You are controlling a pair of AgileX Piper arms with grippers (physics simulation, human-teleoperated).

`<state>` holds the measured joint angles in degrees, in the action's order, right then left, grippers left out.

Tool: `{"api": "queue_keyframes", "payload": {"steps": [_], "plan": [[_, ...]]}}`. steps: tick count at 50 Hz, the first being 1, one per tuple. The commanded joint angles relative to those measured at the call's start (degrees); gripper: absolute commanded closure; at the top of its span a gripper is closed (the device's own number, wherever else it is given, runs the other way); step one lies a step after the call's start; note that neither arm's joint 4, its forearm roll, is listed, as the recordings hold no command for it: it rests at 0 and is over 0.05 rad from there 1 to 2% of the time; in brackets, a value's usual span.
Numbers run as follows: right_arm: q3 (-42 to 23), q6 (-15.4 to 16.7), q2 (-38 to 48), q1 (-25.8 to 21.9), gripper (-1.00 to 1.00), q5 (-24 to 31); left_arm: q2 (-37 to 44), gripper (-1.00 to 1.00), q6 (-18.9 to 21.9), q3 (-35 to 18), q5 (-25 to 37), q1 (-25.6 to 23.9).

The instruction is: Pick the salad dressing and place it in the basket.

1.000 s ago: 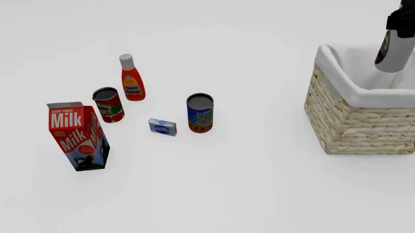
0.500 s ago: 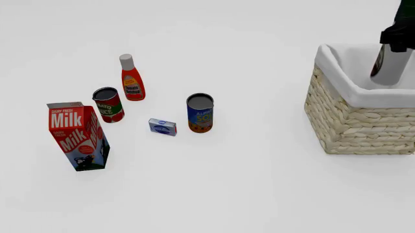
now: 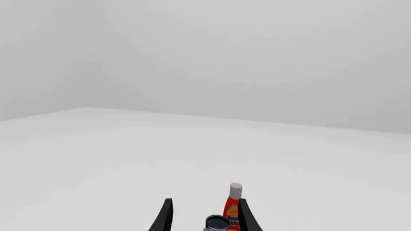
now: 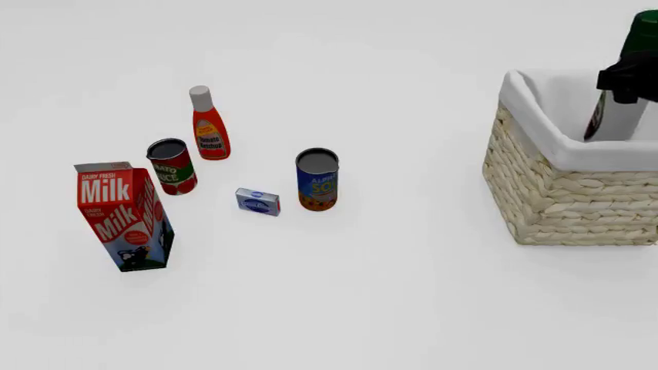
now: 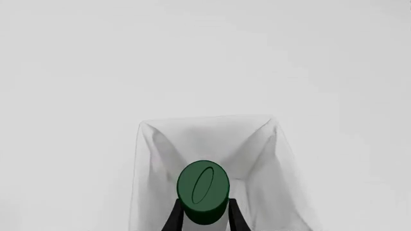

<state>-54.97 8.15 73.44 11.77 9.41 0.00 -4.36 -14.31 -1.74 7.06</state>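
The right gripper [image 5: 203, 217] pinches the salad dressing [image 4: 615, 116] just below its cap, inside the basket [image 4: 560, 189]

Salad dressing [image 4: 615, 117]: tall white bottle, dark green cap [image 5: 203, 191], label edge visible as a dark strip down its left side in the front view. Held upright with a slight tilt, neck pinched between the fingers of the right gripper [image 4: 629, 83]; cap pokes up above the fingers, body hangs below them. Lower part of the bottle sits inside the basket [image 4: 560, 193], below the rim line; whether it touches the bottom cannot be told. Basket: square, pale straw wicker, white cloth lining folded over the rim, standing directly beneath the right gripper. In the right wrist view the lined interior lies just beyond the cap.
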Motion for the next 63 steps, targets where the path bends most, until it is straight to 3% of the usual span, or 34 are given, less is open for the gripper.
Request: {"api": "queue_keyframes", "payload": {"steps": [1, 10, 11, 42, 63], "plan": [[0.53, -1.40, 0.43, 0.86, 1.00, -1.11, 0.00, -1.00, 0.08, -0.34, 0.34, 0.04], [0.28, -1.24, 0.02, 0.95, 1.00, -0.93, 0.00, -1.00, 0.07, -0.59, 0.65, -0.02], [0.22, -1.15, 0.02, 0.97, -1.00, -0.82, 0.00, -1.00, 0.06, -0.30, 0.37, 0.00], [0.31, -0.67, -3.66, 0.41, -1.00, 0.23, 0.00, -1.00, -0.15, 0.09, 0.12, -0.35], [3.40, -1.66, -15.80, -1.46, -1.00, 3.83, 0.00, -1.00, 0.14, -1.15, 1.07, -0.85]]}}
